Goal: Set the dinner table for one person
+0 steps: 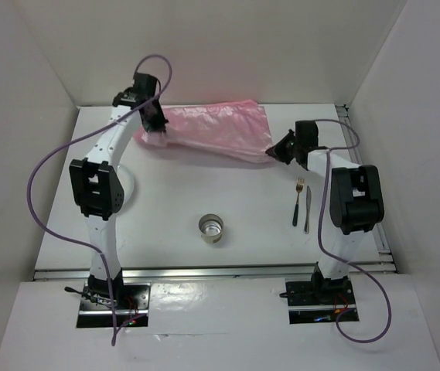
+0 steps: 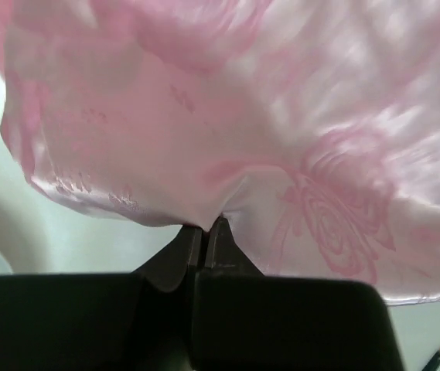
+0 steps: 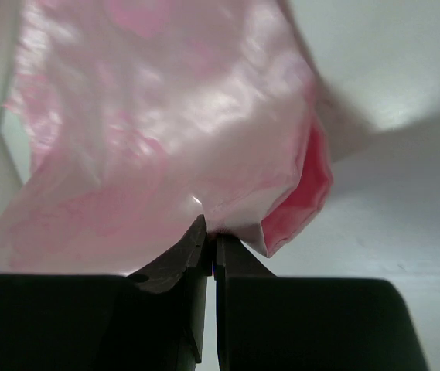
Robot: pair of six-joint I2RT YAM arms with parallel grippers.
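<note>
A shiny pink cloth [image 1: 212, 130] lies stretched across the back of the white dinner table [image 1: 227, 255]. My left gripper [image 1: 156, 130] is shut on the cloth's left edge; the wrist view shows the jaws pinching the fabric [image 2: 297, 154]. My right gripper [image 1: 272, 153] is shut on the cloth's right corner, with the fabric [image 3: 165, 139] bunched above the closed jaws. A fork [image 1: 298, 199] and a knife [image 1: 308, 207] lie side by side right of centre. A small metal cup [image 1: 213, 228] stands in the middle front.
A white plate [image 1: 127, 189] lies at the left, partly hidden under my left arm. Silver rails [image 1: 220, 270] run along the near edge and the right side. White walls enclose the table at the back and both sides.
</note>
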